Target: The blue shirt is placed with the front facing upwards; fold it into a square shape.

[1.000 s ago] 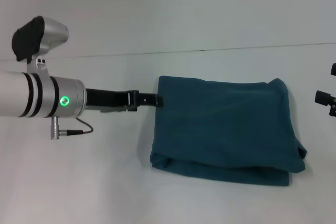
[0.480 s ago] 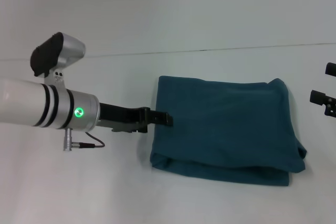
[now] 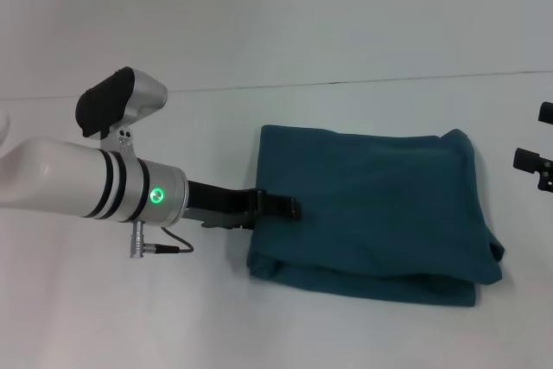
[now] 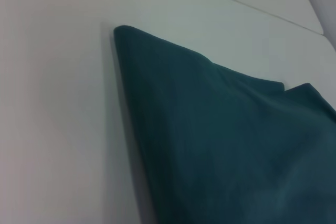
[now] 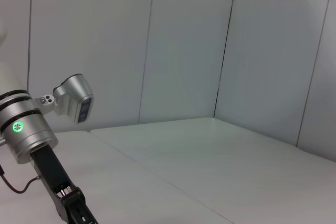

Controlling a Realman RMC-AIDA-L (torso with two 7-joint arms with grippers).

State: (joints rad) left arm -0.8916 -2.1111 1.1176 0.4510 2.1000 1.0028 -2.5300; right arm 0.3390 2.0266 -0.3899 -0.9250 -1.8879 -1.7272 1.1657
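Note:
The blue shirt (image 3: 371, 213) lies folded into a rough rectangle on the white table, with plain teal cloth up and its lettering and neckline hidden. It fills much of the left wrist view (image 4: 226, 145). My left gripper (image 3: 292, 207) reaches in from the left, over the shirt's left edge near its front corner. Its fingers look shut, and no cloth shows between them. It also shows low in the right wrist view (image 5: 73, 205). My right gripper (image 3: 537, 137) sits at the right border, clear of the shirt, its two fingertips apart.
The white table (image 3: 173, 317) runs back past a seam line (image 3: 346, 84) toward a pale wall. The shirt's front edge shows stacked layers (image 3: 363, 283). A grey cable (image 3: 164, 248) hangs under the left wrist.
My left arm has moved toward the front and to the right, from the shirt's upper left edge to lower on that edge. The shirt and right gripper have stayed put.

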